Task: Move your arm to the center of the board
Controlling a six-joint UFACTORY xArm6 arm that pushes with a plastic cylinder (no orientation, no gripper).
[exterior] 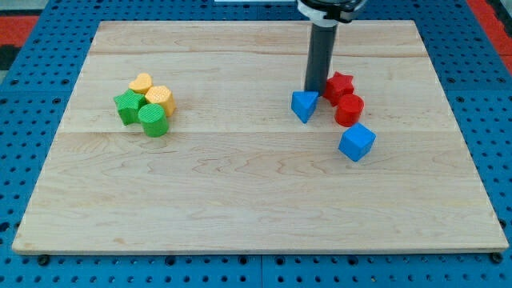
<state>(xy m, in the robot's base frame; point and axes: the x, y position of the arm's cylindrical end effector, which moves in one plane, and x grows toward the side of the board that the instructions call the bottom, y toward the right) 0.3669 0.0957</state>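
While my tip (314, 90) rests right of the frame's middle, touching the blue triangular block (303, 105) with the red star block (339, 83) just beside it, the table (240, 200) centre lies lower left. This rod end effector has no jaws.

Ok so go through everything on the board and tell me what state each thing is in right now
My tip: down on the board, right of centre, between the blue triangular block and the red star.
Blue triangular block: beside my tip.
Red star: beside my tip, against the red cylinder.
Red cylinder: upright.
Blue cube: against the red cylinder.
Yellow heart-like block, yellow block, green star, green cylinder: clustered at the view's left.
Board: flat.
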